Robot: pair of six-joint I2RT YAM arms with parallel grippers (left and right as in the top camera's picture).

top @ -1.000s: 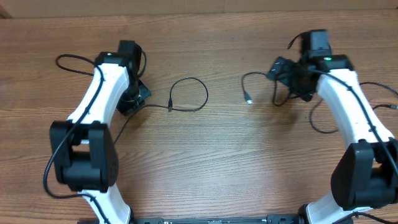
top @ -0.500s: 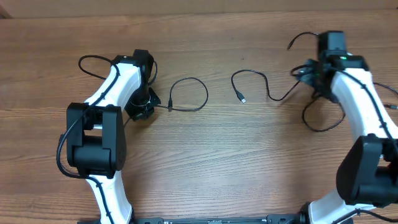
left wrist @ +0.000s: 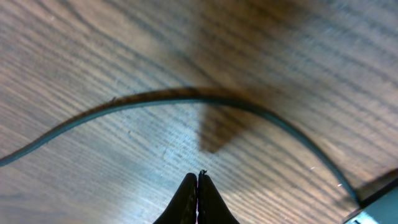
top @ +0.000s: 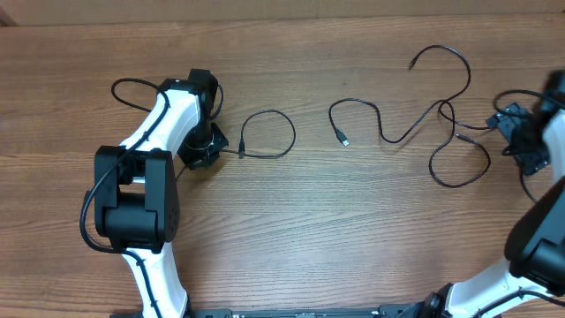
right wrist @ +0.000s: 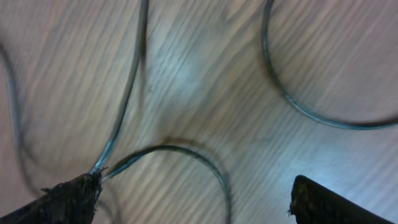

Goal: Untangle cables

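On wooden table, cables spread loose, left claw clenched, right claw released.

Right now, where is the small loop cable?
In the overhead view, the loop cable lies on the table's left half, just beside the left pincer.

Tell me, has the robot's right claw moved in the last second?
Yes. The right claw has swung far to the right, away from the small cable loop, which stayed put near the middle.
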